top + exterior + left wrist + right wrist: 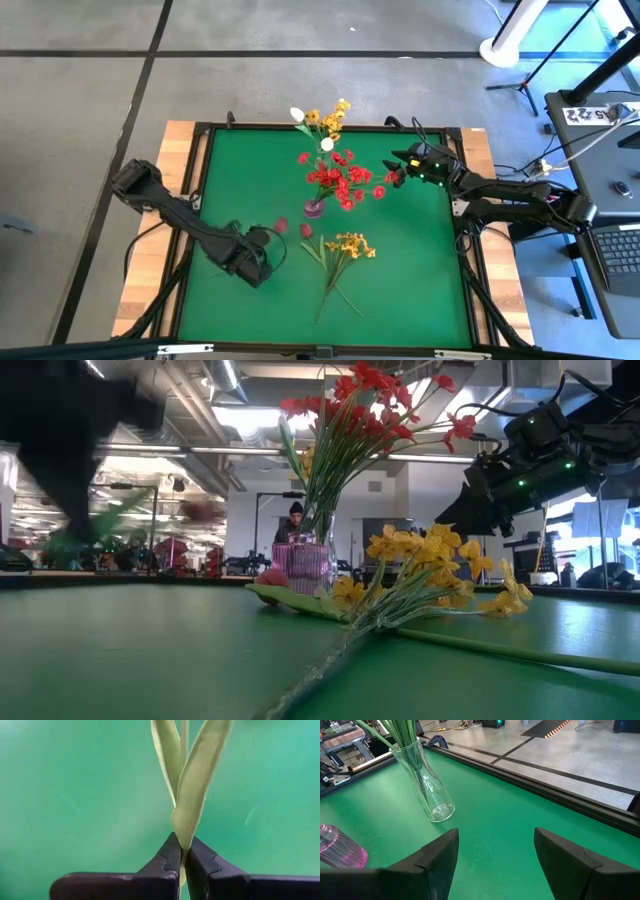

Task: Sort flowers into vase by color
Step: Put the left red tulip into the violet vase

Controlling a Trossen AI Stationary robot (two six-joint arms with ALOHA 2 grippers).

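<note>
My left gripper [262, 255] [182, 851] hovers over the table's near-left part, shut on a thin flower stem with pale green leaves [192, 785]. A blurred dark red bud [281, 226] [200, 510] shows just beyond it. My right gripper [398, 170] [495, 845] is open, raised beside the red blossoms [345, 182] that stand in the pink vase [314, 208] [305, 565]. The clear vase [325, 143] [427, 795] at the far edge holds yellow and white flowers. A yellow bunch [345, 250] [430, 575] and a dark red bud [305, 231] lie flat on the table. My left gripper pinches the flower between its two fingers where the long leaves meet the stem [183, 832]. The stem and leaves run on straight ahead of the fingertips. In the low view the flower shows blurred above the table, lifted clear.
The table has a raised dark rim [200, 200] all round. Open green surface lies on the near-left and far-right parts [530, 805]. The lying yellow bunch's stems [330, 290] reach toward the near edge. A person [296, 520] stands in the room behind the table.
</note>
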